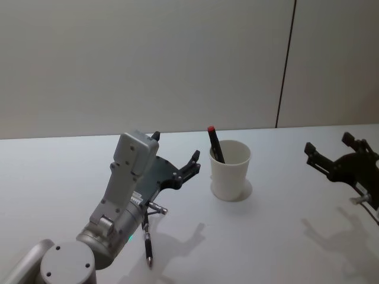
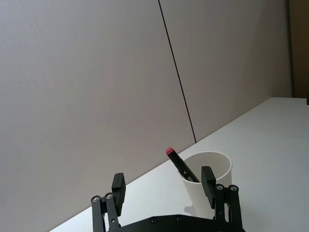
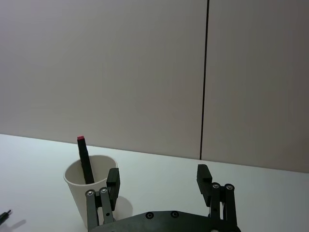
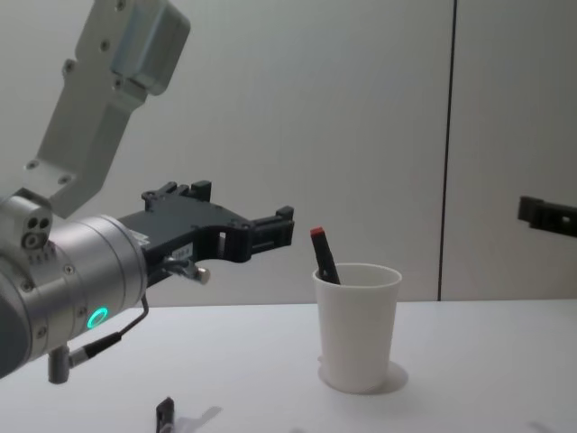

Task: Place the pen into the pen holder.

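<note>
At the near left the left arm [image 1: 112, 219] rises off the white table [image 1: 284, 236], a green ring light [image 4: 97, 317] glowing on its silver joint and a thin black cable [image 1: 146, 234] hanging below the wrist. Farther in, the left gripper [image 2: 163, 183] is held above the tabletop just to the left of the white paper cup [image 1: 230, 174], pointing toward it but not touching it. Its black fingers [image 2: 118, 189] are spread wide, with nothing between them.

The cup stands upright near the middle of the table. The black pen [image 1: 215, 145] is inside it, leaning left against the rim, its red top poking out above the cup.

Well to the right of the cup, at about the same depth, the right gripper [image 3: 158, 178] is held above the table. Its fingers [image 3: 203, 176] are also set wide apart and hold nothing.

Beyond the table's far edge is a plain pale wall [image 1: 177, 59], with a dark vertical seam [image 1: 285, 65] running down it to the right of the cup.
</note>
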